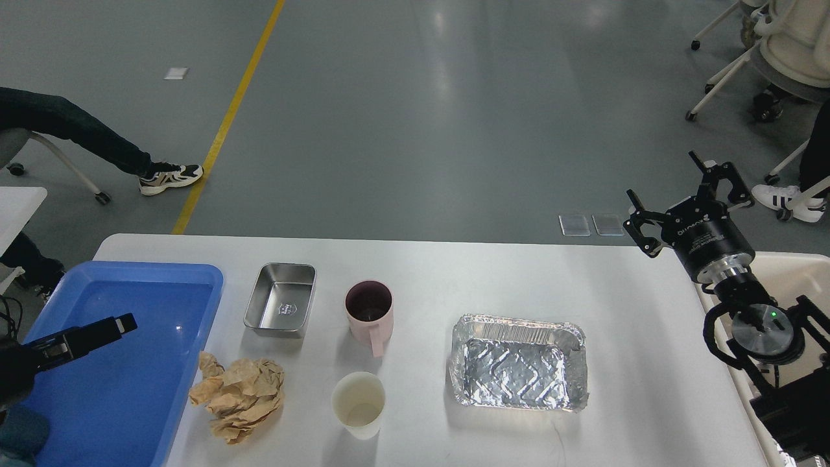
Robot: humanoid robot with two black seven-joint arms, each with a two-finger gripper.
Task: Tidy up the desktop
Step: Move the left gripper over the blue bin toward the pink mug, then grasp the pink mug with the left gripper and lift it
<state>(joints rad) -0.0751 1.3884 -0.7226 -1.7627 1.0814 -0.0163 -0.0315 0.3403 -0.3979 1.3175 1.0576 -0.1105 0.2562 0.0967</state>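
Note:
The white desktop (648, 324) carries a small steel tray (280, 299), a pink mug (369, 311), a white paper cup (358, 403), a wad of crumpled brown paper (238, 397) and an empty foil tray (519, 363). My left gripper (97, 331) hangs high over the blue plastic tray (130, 389). It shows as one dark bar, so its fingers cannot be told apart. My right gripper (677, 194) is open and empty above the desktop's far right corner, well apart from the foil tray.
A cream bin (794, 275) stands off the desktop's right edge, under my right arm. The blue tray fills the left end of the desktop. A seated person's legs and chairs are on the floor beyond the table.

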